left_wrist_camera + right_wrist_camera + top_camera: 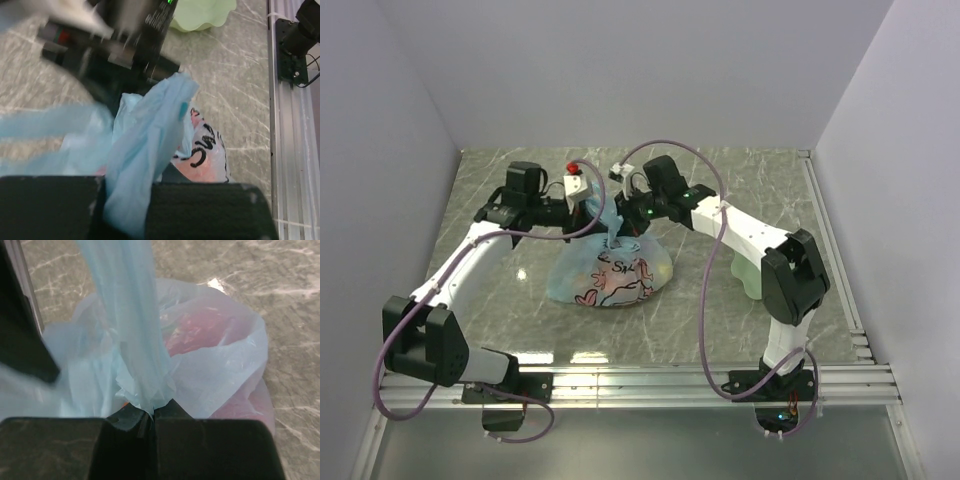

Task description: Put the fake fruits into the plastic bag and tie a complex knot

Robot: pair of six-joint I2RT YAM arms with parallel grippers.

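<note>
On marbled tabletop [740, 190] (pale-walled): bag [610, 275]

Right gripper [151, 416]: black, at the bottom, its two fingers pressed together on the bag strip.
Bag strip [131, 315]: light blue and crinkly, goes from the fingers straight up and off the top edge.
Plastic bag [235, 365]: pale and see-through, sits on the table under the strip.
Fake fruits [195, 332]: red and pink shapes inside the bag, too blurry to count.
Table [285, 285]: grey stone look with white lines.
Dark shape [20, 335]: black and blurry at the left edge; cannot tell what it is.
</note>
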